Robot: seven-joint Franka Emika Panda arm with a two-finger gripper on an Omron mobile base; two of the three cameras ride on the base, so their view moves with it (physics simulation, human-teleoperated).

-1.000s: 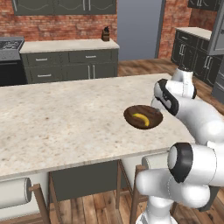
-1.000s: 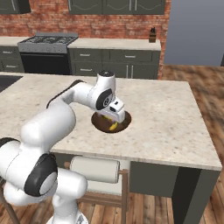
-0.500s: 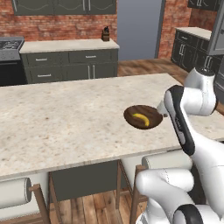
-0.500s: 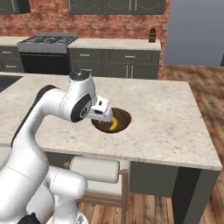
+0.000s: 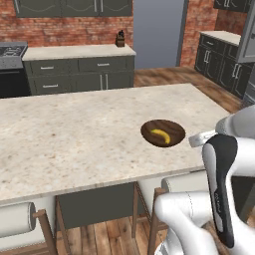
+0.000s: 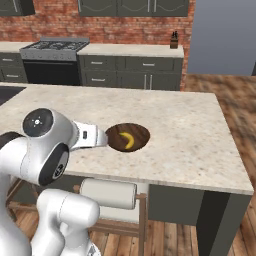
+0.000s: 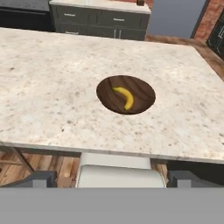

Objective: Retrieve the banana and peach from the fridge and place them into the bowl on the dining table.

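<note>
Banana (image 7: 124,97) lay in the bowl (image 7: 144,92); your gripper (image 7: 112,179) stood wide open, apparently empty. Peach next: fridge run.

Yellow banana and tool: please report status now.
Tool open, empty. Curved yellow banana lies in round dark brown bowl on beige stone table. Nothing obstructs.

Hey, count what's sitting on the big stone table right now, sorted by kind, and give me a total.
Bowl: 1
Banana: 1, lying inside the bowl
Peach: 0
Total on the table: 2
</note>
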